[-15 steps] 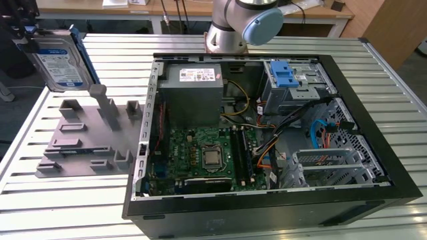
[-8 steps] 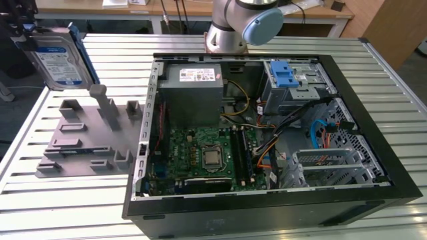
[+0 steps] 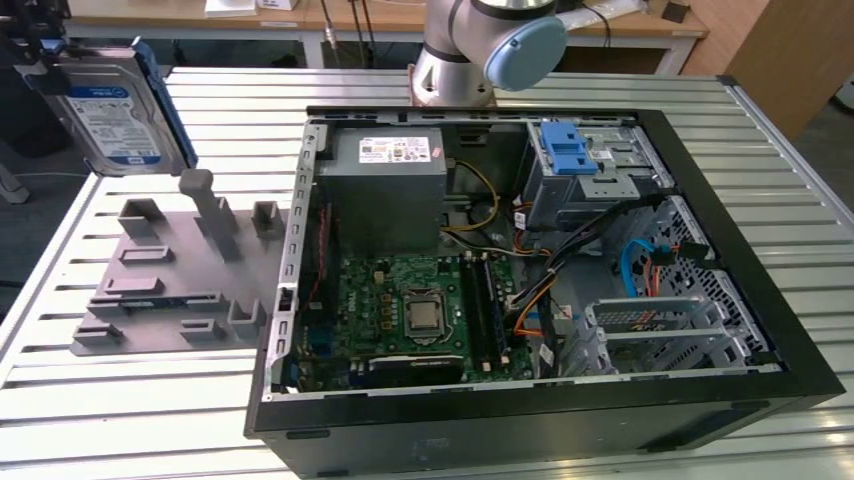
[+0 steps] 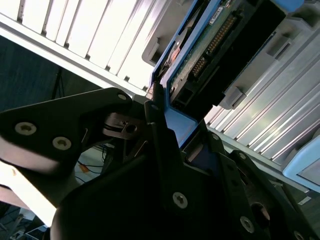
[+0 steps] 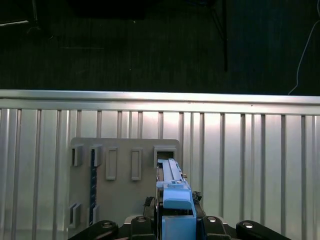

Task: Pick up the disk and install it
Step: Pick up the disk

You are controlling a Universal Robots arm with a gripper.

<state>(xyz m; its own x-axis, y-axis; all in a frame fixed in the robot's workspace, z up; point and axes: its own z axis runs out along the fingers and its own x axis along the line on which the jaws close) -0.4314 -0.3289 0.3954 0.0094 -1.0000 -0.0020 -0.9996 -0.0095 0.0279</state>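
item: hard disk (image 3: 114,115), silver, blue-and-white label, in a blue carrier bracket (image 4: 181,126). place: upper left of the exterior view, held upright in the air with the label toward the camera, well apart from the computer case. in the second wrist view its circuit-board side (image 4: 210,45) shows.

item: gripper (image 3: 54,62), dark. jaws pinching the disk by the end of its carrier bracket; in both wrist views the fingers (image 4: 159,135) press on the blue plastic from either side (image 5: 172,220).

item: grey fixture plate (image 3: 160,290) with upright posts and slots, lying on the slatted metal table (image 3: 147,420) below the disk, not touching it.

item: open computer case (image 3: 747,200), centre and right of the exterior view. contents: grey power supply (image 3: 380,170), green motherboard (image 3: 414,310), silver drive cage with blue latch (image 3: 574,160).

item: robot arm (image 3: 467,50), top centre, behind the case.
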